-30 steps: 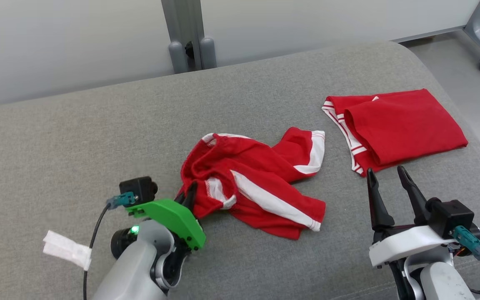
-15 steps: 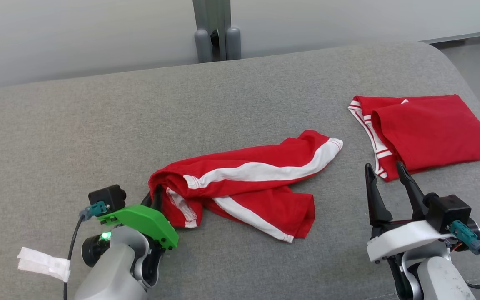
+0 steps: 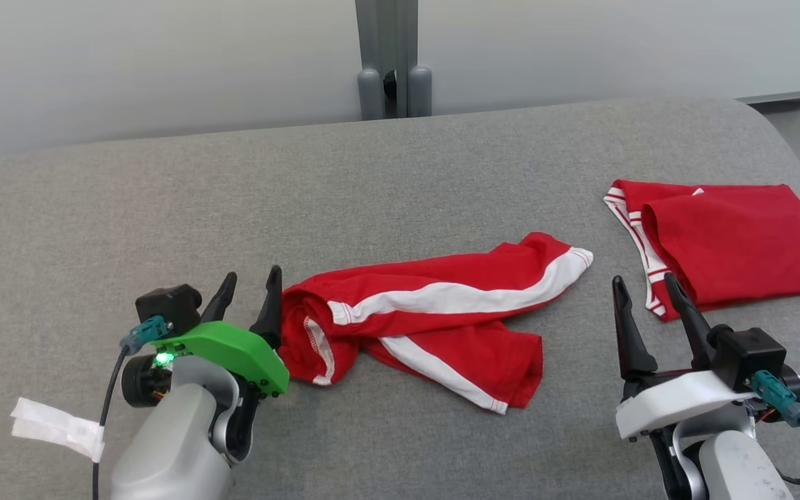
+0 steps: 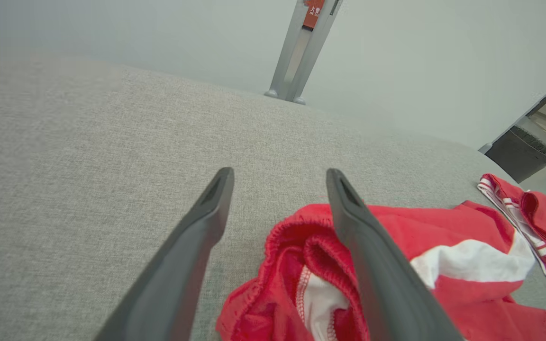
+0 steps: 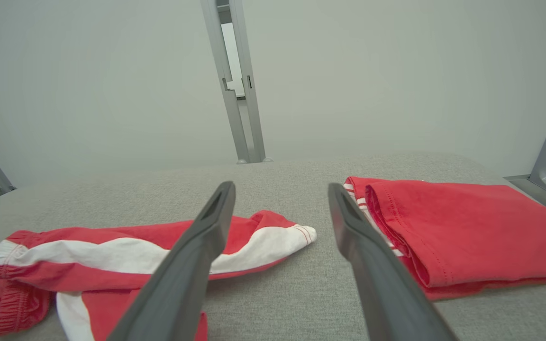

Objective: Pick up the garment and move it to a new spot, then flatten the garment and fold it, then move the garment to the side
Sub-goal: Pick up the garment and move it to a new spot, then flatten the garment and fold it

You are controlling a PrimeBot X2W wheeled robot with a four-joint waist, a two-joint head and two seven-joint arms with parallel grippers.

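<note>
Jaws of our green-cased left gripper [image 3: 253, 272] stand wide, empty, lower left, beside the waistband [image 3: 297, 309] of the crumpled red white-striped shorts [image 3: 435, 326] at centre; our right gripper [image 3: 642, 279], lower right, likewise. We should pinch waistband and hem [image 3: 570, 258], pulling flat; grey upholstered surface [image 3: 129, 208] lies bare upper left, folded red cloth [image 3: 747, 250] crowds right

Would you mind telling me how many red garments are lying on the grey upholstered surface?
2. The rumpled red shorts with white stripes lie mid-surface beside the left gripper; the folded red garment with white-striped trim lies at the right edge. None seems hidden.
</note>
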